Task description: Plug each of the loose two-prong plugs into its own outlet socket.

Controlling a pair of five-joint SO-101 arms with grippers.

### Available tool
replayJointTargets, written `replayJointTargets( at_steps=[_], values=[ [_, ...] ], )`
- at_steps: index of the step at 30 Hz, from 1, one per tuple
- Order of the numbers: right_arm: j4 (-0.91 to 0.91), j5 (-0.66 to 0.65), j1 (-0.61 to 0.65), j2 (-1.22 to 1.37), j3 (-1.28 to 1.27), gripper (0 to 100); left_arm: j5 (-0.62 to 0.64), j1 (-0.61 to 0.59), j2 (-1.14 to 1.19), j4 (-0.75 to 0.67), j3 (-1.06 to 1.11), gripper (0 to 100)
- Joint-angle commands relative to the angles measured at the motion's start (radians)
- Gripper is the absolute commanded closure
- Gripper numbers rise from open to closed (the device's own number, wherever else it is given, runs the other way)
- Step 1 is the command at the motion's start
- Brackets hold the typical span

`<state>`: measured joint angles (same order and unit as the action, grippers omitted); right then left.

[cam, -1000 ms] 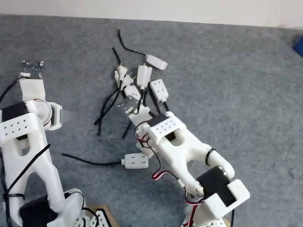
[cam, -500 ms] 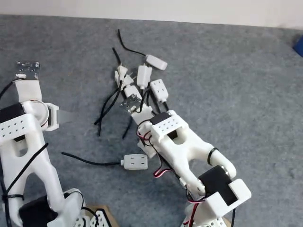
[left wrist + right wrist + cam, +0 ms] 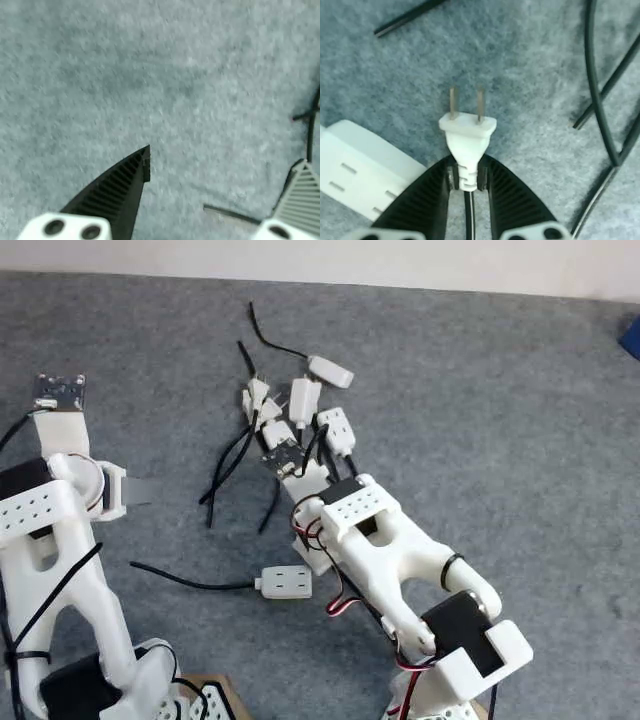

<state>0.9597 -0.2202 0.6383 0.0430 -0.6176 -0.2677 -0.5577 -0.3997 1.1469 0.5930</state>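
My right gripper (image 3: 468, 171) is shut on the neck of a white two-prong plug (image 3: 466, 129), whose prongs point away from me just above the grey carpet. A white outlet socket (image 3: 357, 167) lies close beside it. In the high view the right gripper (image 3: 283, 456) sits at the near edge of a cluster of white plugs and sockets (image 3: 303, 400) with black cords. The socket (image 3: 287, 582) beside the held plug lies alone nearer the arm bases. My left gripper (image 3: 220, 167) is open over bare carpet, and stands far to the left (image 3: 60, 390) of the cluster.
Black cords (image 3: 607, 100) run beside the held plug. A cord (image 3: 185, 582) trails left from the lone socket. Grey carpet (image 3: 500, 440) covers the table. A blue object (image 3: 632, 338) shows at the right edge.
The right arm has shifted slightly to the right and its gripper has closed on the plug. The left gripper has drifted a little left.
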Motion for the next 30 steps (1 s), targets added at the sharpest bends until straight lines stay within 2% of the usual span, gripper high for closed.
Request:
replayJointTargets(
  at_steps=[1,6,10,16,19,23,27,30],
  values=[
    [0.091,0.015,-0.016,-0.064,0.025,99.1,-0.009,0.004,-0.013,0.078,-0.082,59],
    [0.285,-0.015,-0.016,-0.278,0.17,99.1,-0.003,0.076,-0.004,0.173,-0.157,60],
    [0.444,-0.051,-0.007,-0.433,0.282,99.1,-0.002,0.145,-0.004,0.189,-0.176,65],
    [0.516,-0.072,0.102,-0.504,0.312,99.1,-0.002,0.288,-0.004,0.242,-0.202,68],
    [0.406,-0.071,0.153,-0.53,0.222,99.1,0.0,0.317,-0.004,0.316,-0.285,63],
    [0.122,-0.043,0.185,-0.647,0.027,99.1,0.012,0.318,-0.004,0.365,-0.364,53],
    [-0.154,-0.014,0.223,-0.8,-0.222,99.1,0.014,0.32,-0.004,0.368,-0.374,53],
    [-0.245,-0.006,0.246,-0.874,-0.351,99.1,0.015,0.348,-0.005,0.371,-0.375,52]
  ],
)
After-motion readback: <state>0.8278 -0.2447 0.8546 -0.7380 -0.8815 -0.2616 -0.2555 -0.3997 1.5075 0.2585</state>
